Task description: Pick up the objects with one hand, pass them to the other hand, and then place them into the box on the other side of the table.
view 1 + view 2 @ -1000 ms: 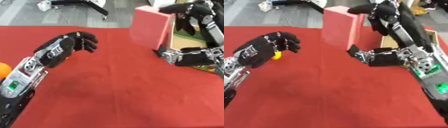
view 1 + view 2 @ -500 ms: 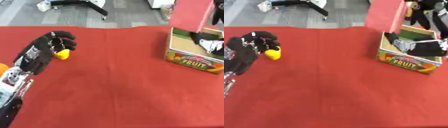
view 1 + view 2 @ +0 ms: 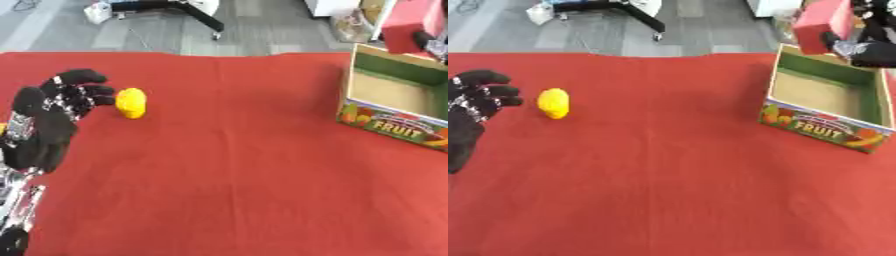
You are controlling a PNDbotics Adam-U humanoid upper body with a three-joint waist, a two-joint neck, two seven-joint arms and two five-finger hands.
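A yellow lemon-like object (image 3: 131,102) lies on the red table at the left. My left hand (image 3: 48,117) is just left of it, fingers relaxed and bent toward it, holding nothing. An open cardboard fruit box (image 3: 820,127) stands at the right with nothing visible inside. Above its far corner a pink block (image 3: 822,21) is held tilted, with my right hand (image 3: 866,49) shut on it from the right; most of that hand is cut off by the view's edge.
The red cloth (image 3: 658,170) covers the table up to its far edge. Beyond it lies grey floor with a black stand base (image 3: 171,7) and white items at the back.
The view has barely shifted. My right hand has carried the pink block right, to above the box's far side. My left hand has moved beside the yellow object.
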